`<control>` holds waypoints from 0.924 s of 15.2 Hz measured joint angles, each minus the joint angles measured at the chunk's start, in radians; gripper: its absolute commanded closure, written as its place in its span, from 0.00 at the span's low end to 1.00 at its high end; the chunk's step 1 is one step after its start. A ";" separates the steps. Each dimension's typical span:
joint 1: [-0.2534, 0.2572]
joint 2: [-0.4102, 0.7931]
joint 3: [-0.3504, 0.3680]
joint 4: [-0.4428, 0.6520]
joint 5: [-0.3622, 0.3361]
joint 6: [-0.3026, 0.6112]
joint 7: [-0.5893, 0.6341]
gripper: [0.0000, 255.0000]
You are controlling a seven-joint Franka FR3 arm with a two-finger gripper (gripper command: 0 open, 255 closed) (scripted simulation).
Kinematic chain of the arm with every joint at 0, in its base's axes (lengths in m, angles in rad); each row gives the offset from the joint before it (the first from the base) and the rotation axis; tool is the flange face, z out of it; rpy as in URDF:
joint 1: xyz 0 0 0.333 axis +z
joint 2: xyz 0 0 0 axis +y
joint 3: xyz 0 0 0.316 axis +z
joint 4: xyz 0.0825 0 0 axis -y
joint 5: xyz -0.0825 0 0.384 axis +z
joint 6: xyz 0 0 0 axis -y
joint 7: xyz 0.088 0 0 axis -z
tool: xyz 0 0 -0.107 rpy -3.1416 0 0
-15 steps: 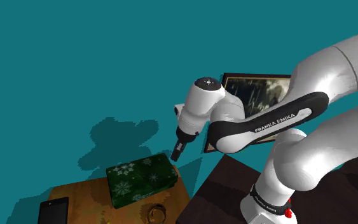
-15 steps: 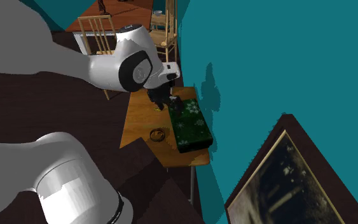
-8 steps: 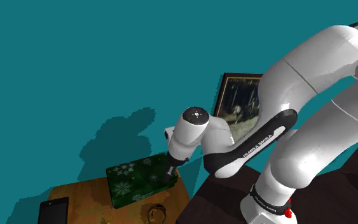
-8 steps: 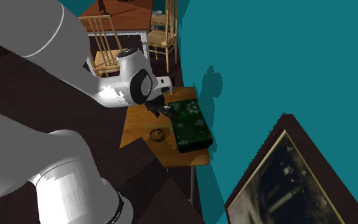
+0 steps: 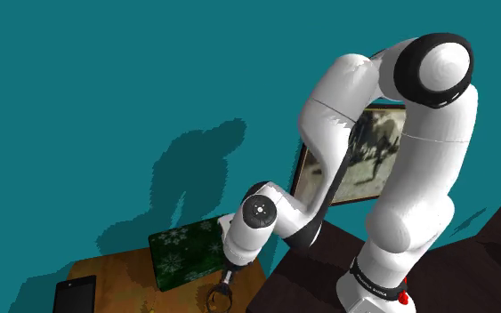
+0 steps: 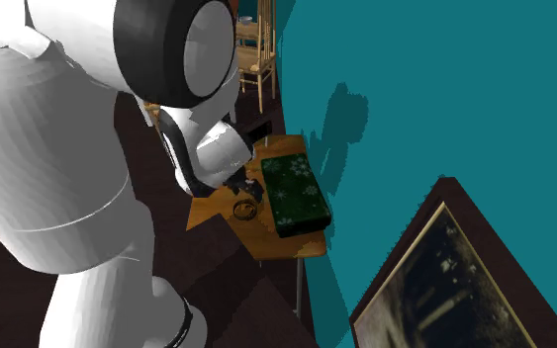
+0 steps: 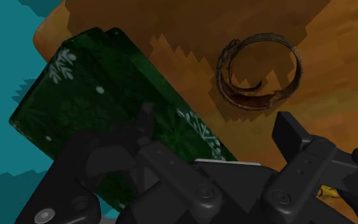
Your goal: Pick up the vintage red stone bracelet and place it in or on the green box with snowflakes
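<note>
The bracelet is a dark reddish-brown ring lying flat on the wooden table, apart from the green box with white snowflakes. My gripper is open, its fingers apart, and nothing sits between them. It hovers low over the table, with the bracelet just beyond the fingertips. In the shoulder view the gripper hangs right above the bracelet, beside the box. The second exterior view has the bracelet next to the box, under the gripper.
A black phone lies at the table's left end in the shoulder view. A teal wall runs behind the table. A framed painting leans by the wall behind the arm. Wooden chairs stand farther off.
The arm has folded down and the gripper has dropped from above the box's end to just over the bracelet near the table's edge. Box and bracelet have not moved.
</note>
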 measured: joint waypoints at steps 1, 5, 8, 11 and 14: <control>0.056 0.083 -0.051 0.037 -0.111 -0.039 0.093 0.00; 0.173 0.258 -0.148 0.119 -0.325 -0.121 0.262 0.00; 0.200 0.321 -0.186 0.151 -0.397 -0.142 0.307 0.00; 0.222 0.387 -0.224 0.188 -0.461 -0.160 0.340 0.00; 0.228 0.407 -0.236 0.198 -0.484 -0.165 0.352 0.00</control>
